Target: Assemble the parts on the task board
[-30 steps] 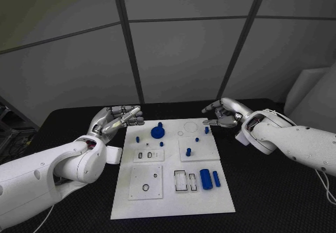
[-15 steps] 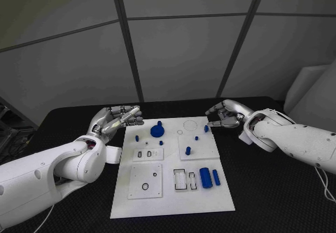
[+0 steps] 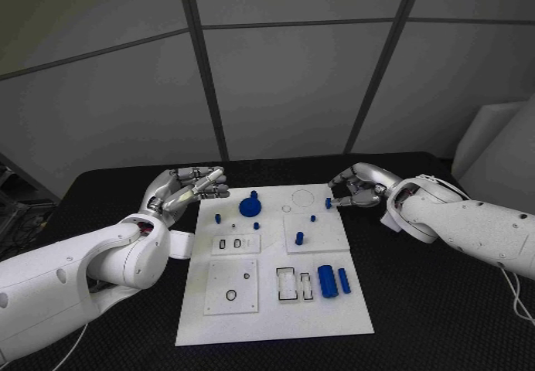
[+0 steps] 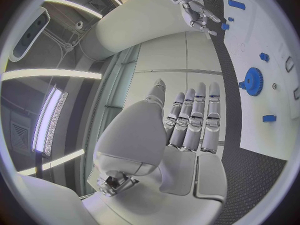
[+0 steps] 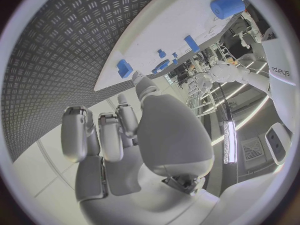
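Observation:
The white task board (image 3: 279, 309) lies in the middle of the table. A blue gear (image 3: 251, 207) stands near its far edge, also seen as the gear (image 4: 253, 81) in the left wrist view. A small blue peg (image 3: 329, 203) stands at the far right edge. My right hand (image 3: 359, 185) hovers over that corner with its fingers curled down, and its thumb tip (image 5: 139, 80) is just beside the peg (image 5: 125, 67); nothing is held. My left hand (image 3: 184, 189) is raised at the far left corner, fingers (image 4: 194, 117) straight and together, holding nothing.
A thick blue cylinder (image 3: 327, 282) and a slim blue bar (image 3: 345, 284) lie near the board's front right, beside black-outlined slots (image 3: 287, 287). A short peg (image 3: 299, 239) and smaller studs (image 3: 257, 226) stand mid-board. Black table (image 3: 434, 309) surrounds the board.
My right hand has dipped and curled its fingertips closer to the small peg at the board's far right edge. The left hand and the parts have stayed put.

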Controlling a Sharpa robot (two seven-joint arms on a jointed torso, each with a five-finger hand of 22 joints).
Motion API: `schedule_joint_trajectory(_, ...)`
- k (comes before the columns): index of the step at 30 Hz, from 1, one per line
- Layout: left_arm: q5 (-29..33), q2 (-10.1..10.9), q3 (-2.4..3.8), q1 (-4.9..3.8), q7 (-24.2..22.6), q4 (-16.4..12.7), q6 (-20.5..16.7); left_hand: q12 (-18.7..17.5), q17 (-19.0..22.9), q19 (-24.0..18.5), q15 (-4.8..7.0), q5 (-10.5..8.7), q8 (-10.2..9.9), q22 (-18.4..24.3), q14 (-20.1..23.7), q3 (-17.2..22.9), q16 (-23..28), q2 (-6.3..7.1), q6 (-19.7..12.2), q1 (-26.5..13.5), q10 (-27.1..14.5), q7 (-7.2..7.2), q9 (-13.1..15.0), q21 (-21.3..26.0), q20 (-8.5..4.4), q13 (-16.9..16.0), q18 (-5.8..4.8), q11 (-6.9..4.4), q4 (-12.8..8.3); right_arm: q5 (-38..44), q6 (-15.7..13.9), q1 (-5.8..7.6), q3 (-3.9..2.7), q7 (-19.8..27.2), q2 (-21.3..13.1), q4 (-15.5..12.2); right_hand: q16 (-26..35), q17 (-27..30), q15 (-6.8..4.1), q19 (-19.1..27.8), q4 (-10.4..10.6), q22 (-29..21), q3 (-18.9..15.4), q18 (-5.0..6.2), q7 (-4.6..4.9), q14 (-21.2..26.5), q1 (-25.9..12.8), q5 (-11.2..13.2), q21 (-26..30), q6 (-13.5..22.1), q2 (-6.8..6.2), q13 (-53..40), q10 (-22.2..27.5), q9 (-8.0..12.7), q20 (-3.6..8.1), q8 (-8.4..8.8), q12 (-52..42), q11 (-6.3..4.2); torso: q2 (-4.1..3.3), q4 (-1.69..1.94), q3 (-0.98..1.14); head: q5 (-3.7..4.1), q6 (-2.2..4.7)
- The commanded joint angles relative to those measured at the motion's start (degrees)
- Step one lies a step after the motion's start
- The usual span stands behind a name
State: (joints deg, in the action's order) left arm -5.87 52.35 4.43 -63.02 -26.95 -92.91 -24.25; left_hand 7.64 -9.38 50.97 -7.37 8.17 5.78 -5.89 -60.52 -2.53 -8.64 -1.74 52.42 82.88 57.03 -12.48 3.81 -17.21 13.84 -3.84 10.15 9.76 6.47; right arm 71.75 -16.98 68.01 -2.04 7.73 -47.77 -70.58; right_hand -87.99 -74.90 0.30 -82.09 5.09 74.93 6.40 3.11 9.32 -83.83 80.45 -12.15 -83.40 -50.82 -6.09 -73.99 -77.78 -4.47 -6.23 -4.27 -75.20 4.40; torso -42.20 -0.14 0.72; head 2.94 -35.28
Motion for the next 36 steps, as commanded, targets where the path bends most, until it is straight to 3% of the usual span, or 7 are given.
schedule_joint_trajectory(1,-0.3,-0.1,0.05,-0.05,-0.5,0.0,0.8,-0.3,-0.1,0.3,-0.14,-0.24,-0.3,0.1,0.0,0.1,0.4,-0.34,0.1,0.3,0.1,-0.19,-0.1,0.3,-0.02,0.1,0.37,0.2,-0.3,1.5,1.1,-0.02,-0.03,-1.0,0.2,0.2,0.1,-10.3,-0.13,0.3,0.1,0.9,-0.6,-0.04,0.11,-5.1,0.1,-0.4,0.3,-0.6,0.46,-0.1,0.0,-0.2,-0.1,-0.29,0.0,0.05,0.05,0.01,-0.03,0.14,-0.22)
schedule_joint_trajectory(15,-0.3,0.0,0.05,-0.05,-0.5,0.1,0.8,-0.3,-0.1,0.3,-0.14,-0.24,-0.3,0.1,0.0,0.1,0.4,-0.34,0.1,0.3,0.1,-0.19,-0.1,0.3,-0.02,0.1,0.37,0.2,-0.3,1.6,1.3,-1.44,-0.02,-1.2,1.1,0.8,0.0,-10.6,-0.23,0.1,0.2,1.2,-1.5,-0.1,-0.02,-5.1,-0.1,-1.5,0.2,-2.7,1.26,-0.7,-0.7,-0.5,-0.04,-1.12,-0.6,-0.08,0.07,0.01,-0.02,-0.02,-0.34)
schedule_joint_trajectory(36,-0.3,-0.2,0.05,-0.05,-0.3,0.3,0.8,-0.4,-0.1,0.3,-0.13,-0.23,-0.4,0.1,0.0,0.2,0.5,-0.37,0.1,0.4,0.1,-0.21,-0.1,0.3,-0.02,0.1,0.37,0.21,-0.5,0.5,0.9,-1.59,-0.02,-1.9,2.8,2.6,-0.4,-11.5,-0.35,-0.8,0.4,2.6,-1.3,-0.39,-0.18,-5.4,0.0,-2.0,-0.6,-4.6,2.95,-2.0,-1.8,-0.7,0.07,-1.62,-1.8,-0.25,0.04,0.03,-0.01,-0.03,-0.49)
